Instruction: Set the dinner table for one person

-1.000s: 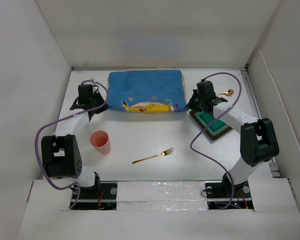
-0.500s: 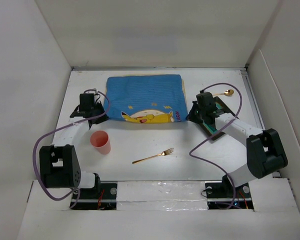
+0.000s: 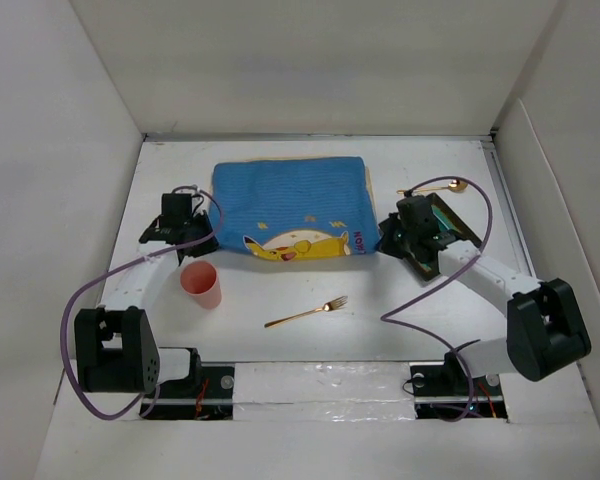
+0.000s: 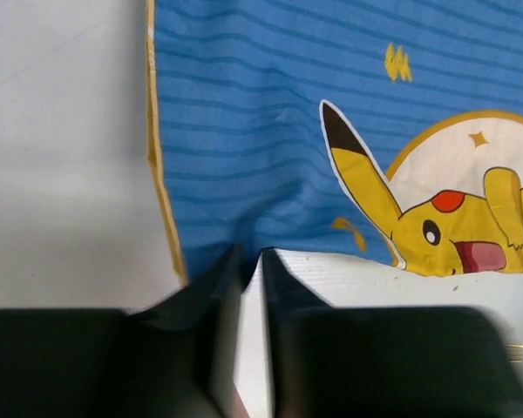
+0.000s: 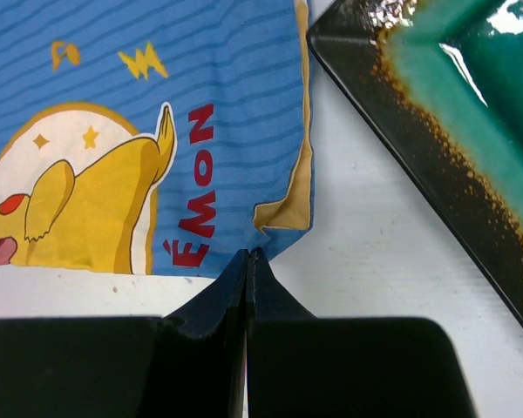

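Observation:
A blue cartoon-printed cloth mat [image 3: 290, 205] lies at the back middle of the white dinner table [image 3: 280, 290]. My left gripper [image 3: 195, 238] is shut on the mat's near left corner [image 4: 235, 235]. My right gripper [image 3: 385, 240] is shut on the mat's near right corner [image 5: 279, 222], whose yellow underside is folded up. A pink cup [image 3: 201, 284] stands near the left gripper. A gold fork [image 3: 306, 312] lies at the front middle. A gold spoon [image 3: 435, 187] lies at the back right. A green square plate with a dark rim [image 3: 450, 225] sits under my right arm; it also shows in the right wrist view [image 5: 453, 113].
White walls enclose the table on the left, back and right. Purple cables loop from both arms over the table surface.
Both grippers have pulled the mat's near edge toward the front of the table. The mat has spread out and the cartoon print shows more fully.

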